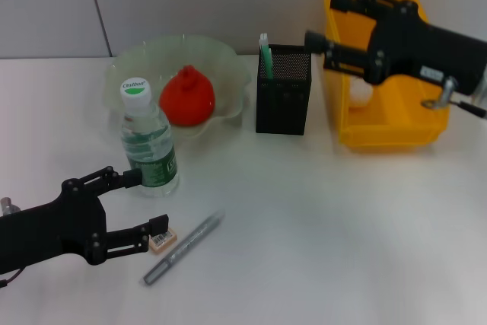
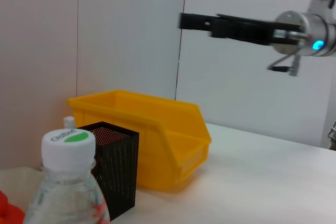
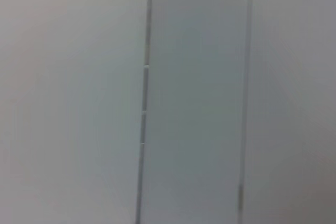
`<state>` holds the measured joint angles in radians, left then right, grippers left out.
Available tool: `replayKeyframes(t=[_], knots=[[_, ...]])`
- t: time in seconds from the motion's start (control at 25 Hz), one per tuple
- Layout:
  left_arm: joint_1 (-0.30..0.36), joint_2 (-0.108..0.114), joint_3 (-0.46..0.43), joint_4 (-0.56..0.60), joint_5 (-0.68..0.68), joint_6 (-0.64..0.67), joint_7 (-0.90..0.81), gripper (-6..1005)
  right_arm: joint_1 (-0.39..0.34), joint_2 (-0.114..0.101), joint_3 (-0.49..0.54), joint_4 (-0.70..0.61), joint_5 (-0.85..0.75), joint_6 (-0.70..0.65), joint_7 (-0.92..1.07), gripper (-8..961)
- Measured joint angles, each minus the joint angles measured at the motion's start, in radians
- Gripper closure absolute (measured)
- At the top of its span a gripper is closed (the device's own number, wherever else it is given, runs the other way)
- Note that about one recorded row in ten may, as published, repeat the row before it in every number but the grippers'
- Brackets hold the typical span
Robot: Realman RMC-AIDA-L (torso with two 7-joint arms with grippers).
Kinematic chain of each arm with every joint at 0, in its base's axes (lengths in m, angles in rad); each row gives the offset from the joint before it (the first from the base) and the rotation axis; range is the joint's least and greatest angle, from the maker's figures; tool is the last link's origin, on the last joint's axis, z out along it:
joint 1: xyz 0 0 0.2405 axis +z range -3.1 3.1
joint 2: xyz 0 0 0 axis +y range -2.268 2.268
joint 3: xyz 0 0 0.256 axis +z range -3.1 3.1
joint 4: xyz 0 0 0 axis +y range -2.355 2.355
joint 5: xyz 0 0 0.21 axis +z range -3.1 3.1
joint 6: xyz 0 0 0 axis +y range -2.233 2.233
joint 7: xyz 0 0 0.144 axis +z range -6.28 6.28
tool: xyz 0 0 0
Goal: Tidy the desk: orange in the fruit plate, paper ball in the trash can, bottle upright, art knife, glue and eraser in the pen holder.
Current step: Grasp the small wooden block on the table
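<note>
The orange (image 1: 186, 97) lies in the pale green fruit plate (image 1: 228, 66). In front of the plate, the bottle (image 1: 148, 142) stands upright; its white cap (image 2: 68, 142) fills the near corner of the left wrist view. My left gripper (image 1: 151, 202) is open, low over the table, with one finger beside the bottle's base and the other next to the eraser (image 1: 161, 240). The grey art knife (image 1: 184, 247) lies beside the eraser. The glue (image 1: 265, 55) stands in the black mesh pen holder (image 1: 283, 89). Over the yellow trash can (image 1: 380, 123) my right gripper (image 1: 323, 17) hangs open and empty. A white patch inside, the paper ball (image 1: 361, 93), is partly hidden.
The pen holder (image 2: 118, 166) and the trash can (image 2: 157, 140) stand side by side near the back wall, and the right arm (image 2: 252, 27) reaches above them. The right wrist view shows only the wall. Bare white table lies at the front right.
</note>
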<state>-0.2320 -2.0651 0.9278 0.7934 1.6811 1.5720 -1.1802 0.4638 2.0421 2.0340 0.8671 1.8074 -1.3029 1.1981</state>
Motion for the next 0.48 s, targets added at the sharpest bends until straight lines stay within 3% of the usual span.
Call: replayKeyframes(t=[0.12, 0.48], knots=[[-0.001, 0.0, 0.0, -0.001, 0.0, -0.001, 0.0, 136, -0.055, 0.0, 0.002, 0.044, -0.021, -0.095, 0.023, 208], [-0.007, 0.0, 0.0, -0.002, 0.0, -0.011, 0.001, 135, -0.085, 0.0, 0.002, 0.059, -0.2, -0.205, 0.095, 207]])
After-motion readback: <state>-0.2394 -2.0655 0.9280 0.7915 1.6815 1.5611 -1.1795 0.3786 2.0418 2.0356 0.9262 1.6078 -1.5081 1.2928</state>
